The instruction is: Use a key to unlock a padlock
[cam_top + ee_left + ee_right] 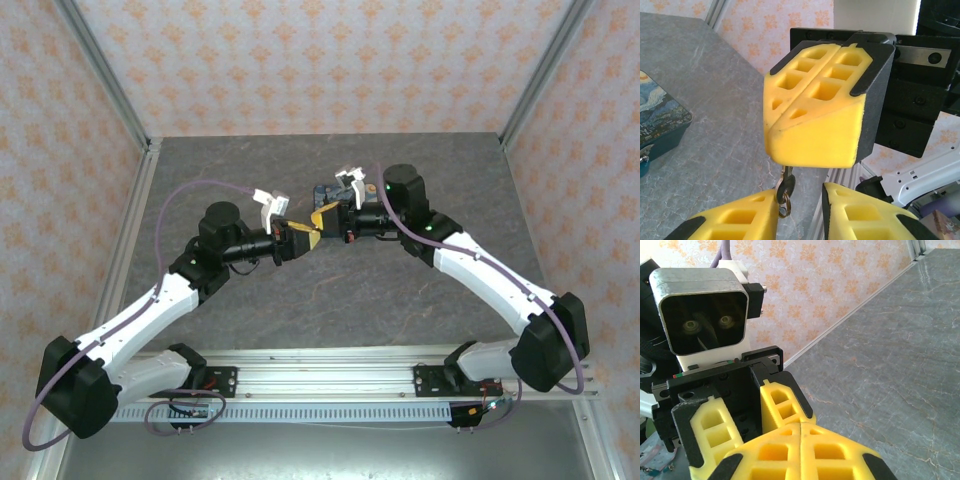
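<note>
1. Right pincer (321, 220): closed, jaws pressed flush together. The key (786, 186) hangs from beneath its tip, head down, with a key ring (784, 206) below the head.
2. Left pincer (303, 237): partly open, jaws apart. It meets the right pincer tip to tip over the middle of the table (250, 160), at 8 o'clock from it in the top view. The key head lies between its fingers (735, 220), against the edge of the 9 o'clock finger and clear of the other.
3. Blue swirl-painted box (329, 189): rests on the table just at 12 o'clock of the right pincer.
4. Padlock: cannot be identified with certainty. A small metal fitting (643, 158) shows on the box front at the 9 o'clock edge of the left wrist view.
</note>
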